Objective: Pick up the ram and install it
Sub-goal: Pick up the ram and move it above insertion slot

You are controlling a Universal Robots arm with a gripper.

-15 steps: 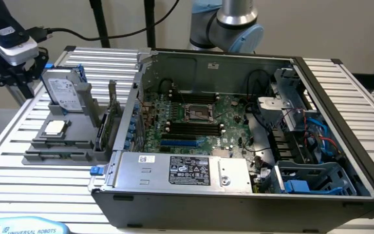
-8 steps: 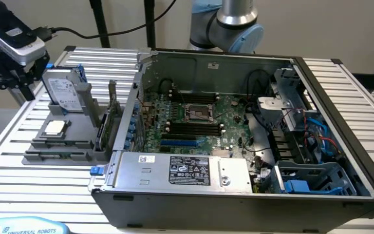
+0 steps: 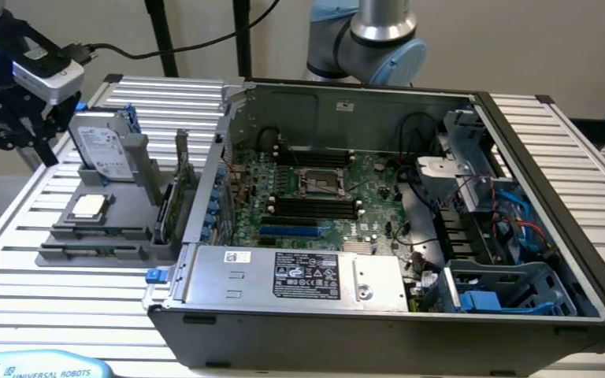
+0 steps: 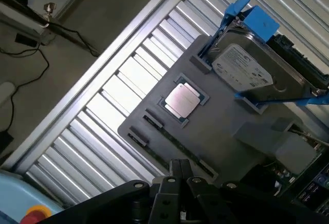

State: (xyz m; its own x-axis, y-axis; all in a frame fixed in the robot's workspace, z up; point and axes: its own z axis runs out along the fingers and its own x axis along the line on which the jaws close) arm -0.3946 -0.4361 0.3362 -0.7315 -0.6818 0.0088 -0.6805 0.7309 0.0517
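Claw (image 4: pixel 180 168) pinched together, empty, high over grey holder (image 4: pixel 226 113); ram (image 4: pixel 167 146) below, edge-up, long axis along holder's edge opposite hard drive (image 4: pixel 241 72).

Table (image 3: pixel 566 142): ribbed bare metal, satin sheen. Holder (image 4: pixel 226 126): matt grey plastic. CPU (image 4: pixel 181 99) lid: smooth glossy metal. Drive (image 4: pixel 247 72): dull metal w/ paper label. Gripper (image 4: pixel 180 163): matt black.

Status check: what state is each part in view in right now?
Gripper: fingers shut, empty, over tray.
Ram: in tray slot, untouched.
Processor: flat in tray recess.
Hard drive: on edge in tray.
Card: upright in tray.
Case: side open.
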